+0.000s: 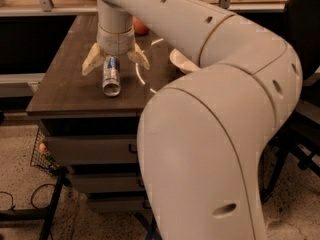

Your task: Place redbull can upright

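The redbull can [111, 76], silver with blue patches, lies on its side on the dark wooden tabletop [65, 84], one shiny end facing the front edge. My gripper [116, 60] hangs straight down over the can's far end. Its two tan fingers [93, 59] are spread wide, one on each side of the can. The can lies between them and is not gripped. My large white arm [210, 114] fills the right half of the view and hides much of the table.
A white bowl [181, 62] sits right of the gripper, partly hidden by the arm. An orange fruit [140, 26] lies behind the gripper. The table has drawers below. A wire basket [42, 151] and cables are on the floor at left.
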Controlling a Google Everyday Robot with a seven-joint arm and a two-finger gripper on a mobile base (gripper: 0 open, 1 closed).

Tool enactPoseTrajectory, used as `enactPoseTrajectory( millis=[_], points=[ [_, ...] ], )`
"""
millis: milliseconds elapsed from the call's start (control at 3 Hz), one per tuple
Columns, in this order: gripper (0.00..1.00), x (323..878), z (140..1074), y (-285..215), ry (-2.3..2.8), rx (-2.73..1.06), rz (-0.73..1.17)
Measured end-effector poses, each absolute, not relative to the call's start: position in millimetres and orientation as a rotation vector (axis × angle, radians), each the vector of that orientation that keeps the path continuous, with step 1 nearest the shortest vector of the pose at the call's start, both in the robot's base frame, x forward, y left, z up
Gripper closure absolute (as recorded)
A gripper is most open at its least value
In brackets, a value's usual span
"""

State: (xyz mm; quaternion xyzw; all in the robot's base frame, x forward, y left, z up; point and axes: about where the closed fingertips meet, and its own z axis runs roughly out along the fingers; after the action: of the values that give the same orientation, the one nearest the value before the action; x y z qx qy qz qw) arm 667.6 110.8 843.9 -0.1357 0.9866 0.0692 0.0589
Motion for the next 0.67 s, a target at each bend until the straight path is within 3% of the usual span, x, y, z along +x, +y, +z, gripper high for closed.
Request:
enactPoseTrajectory(
  millis=[333,667],
  points=[
    [0.00,674.4,837.3,112.7,3.010,-0.417,0.196],
    [0.17,681.2,831.5,114.0,3.041,-0.412,0.150]
  ],
)
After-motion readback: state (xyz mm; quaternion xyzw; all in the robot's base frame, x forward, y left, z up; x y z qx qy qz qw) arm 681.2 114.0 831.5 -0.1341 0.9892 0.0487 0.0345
